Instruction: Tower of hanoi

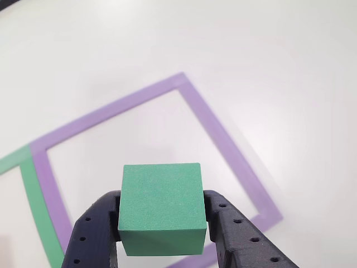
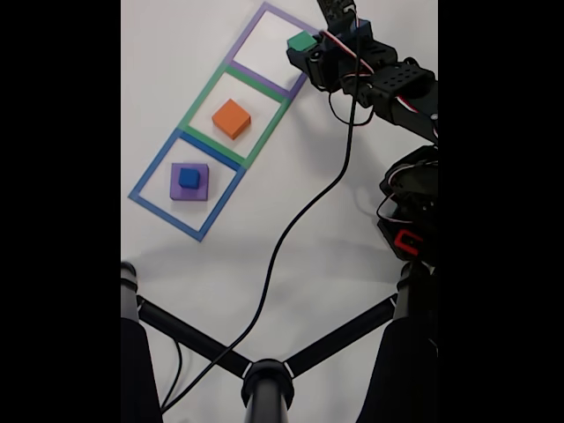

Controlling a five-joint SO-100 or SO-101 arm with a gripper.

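Other view: rides on arm, sits close behind gripper [image 1: 163,223], looks down and forward past green cube [image 1: 162,206] onto purple square [image 1: 223,134] on table [image 1: 290,67].
Fixed view: high, farther off, looks down on whole table [image 2: 308,264]; arm [image 2: 388,84] enters at right edge.
Shared: gripper [image 2: 304,46], green cube [image 2: 302,40], purple square [image 2: 264,18].

The green cube [image 1: 162,206] has a matt, finely grainy skin, like foam or printed plastic. The claw [image 1: 162,223] gripping it is dark, matt plastic dotted with small holes. Beneath the cube, the surface [image 1: 279,67] is white, smooth and faintly shiny. The purple outline [image 1: 223,139] under the cube is flat and matt, like tape or print. Beside that outline, the orange block [image 2: 231,118] looks matt too. The cable [image 2: 291,229] is smooth and black.
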